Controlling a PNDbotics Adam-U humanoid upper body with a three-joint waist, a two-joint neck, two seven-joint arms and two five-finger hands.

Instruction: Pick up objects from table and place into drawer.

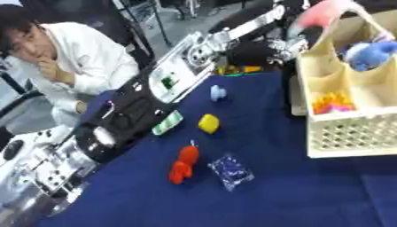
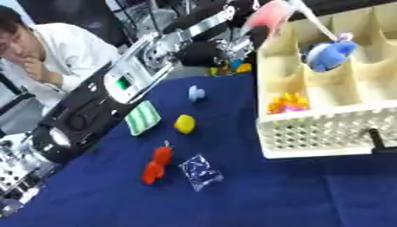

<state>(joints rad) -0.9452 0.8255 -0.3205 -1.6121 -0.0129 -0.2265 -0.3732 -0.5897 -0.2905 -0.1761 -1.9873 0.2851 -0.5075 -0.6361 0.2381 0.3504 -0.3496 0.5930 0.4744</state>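
A dark blue table [image 1: 294, 186] fills the scene, tilted in both views. At its right side stands a cream drawer [image 2: 325, 133] with a perforated near wall and several open compartments. One far compartment holds a blue plush toy [image 2: 329, 55]; a nearer compartment holds a small orange and pink object [image 2: 287, 103].

The robot's left arm [image 1: 139, 111], black with silver joints, stretches from the near left diagonally toward the far middle. Its left hand [image 2: 203, 54] shows as a dark blurred shape at the far table edge, left of the drawer; whether its fingers are spread or curled cannot be told.

Loose objects lie on the cloth between arm and drawer: a pale blue piece [image 1: 219, 92] farthest, a yellow block [image 1: 208, 123] nearer, a green-and-white striped item [image 2: 142, 117] just beside the arm, a red-orange toy [image 1: 184, 165] nearer still, and a clear packet [image 1: 231, 172] just right of it.
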